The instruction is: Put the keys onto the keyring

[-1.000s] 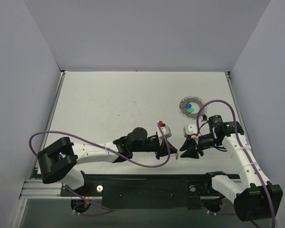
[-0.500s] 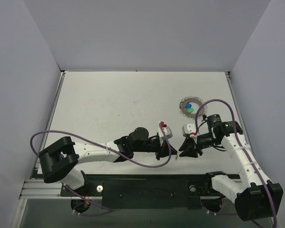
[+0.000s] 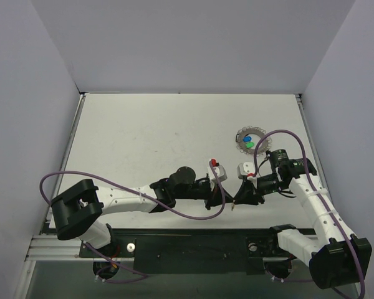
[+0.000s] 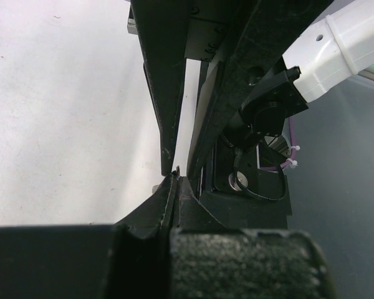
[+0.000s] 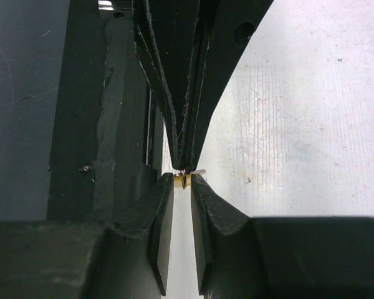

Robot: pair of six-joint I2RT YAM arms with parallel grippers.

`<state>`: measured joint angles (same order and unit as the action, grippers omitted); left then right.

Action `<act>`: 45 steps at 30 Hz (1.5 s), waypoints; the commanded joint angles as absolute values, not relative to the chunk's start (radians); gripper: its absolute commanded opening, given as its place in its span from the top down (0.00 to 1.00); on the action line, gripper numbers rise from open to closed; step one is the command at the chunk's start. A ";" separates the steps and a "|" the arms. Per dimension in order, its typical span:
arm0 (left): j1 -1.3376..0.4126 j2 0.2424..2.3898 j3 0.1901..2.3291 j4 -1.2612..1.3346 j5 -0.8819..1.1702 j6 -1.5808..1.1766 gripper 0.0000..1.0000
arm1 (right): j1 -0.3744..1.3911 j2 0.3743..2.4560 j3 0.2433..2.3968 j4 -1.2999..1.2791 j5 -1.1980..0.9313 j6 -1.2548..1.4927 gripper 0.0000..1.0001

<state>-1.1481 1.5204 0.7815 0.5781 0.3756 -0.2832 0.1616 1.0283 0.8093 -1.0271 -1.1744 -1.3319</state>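
A big pale grey table (image 3: 143,137) fills the middle of the top view. Plain light purple walls stand round it: a back wall (image 3: 187,43) at the top, a left wall (image 3: 19,124) and a right wall (image 3: 355,93). A silver metal rail (image 3: 50,252) sits at the lower left. The light is soft and even

Nothing can be read in any of the three views: there is no word, label, brand name, number or sign.
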 commanded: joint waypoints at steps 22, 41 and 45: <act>-1.160 1.456 0.733 0.762 0.258 -0.351 0.94 | 0.176 1.042 0.824 -1.052 -1.187 -1.281 1.00; -1.160 1.385 0.546 0.972 0.158 -0.359 0.63 | 0.150 1.035 0.815 -0.913 -1.244 -1.065 1.00; -1.167 1.430 0.511 1.060 0.169 -0.360 0.63 | 0.111 1.025 0.790 -0.807 -1.307 -0.919 1.00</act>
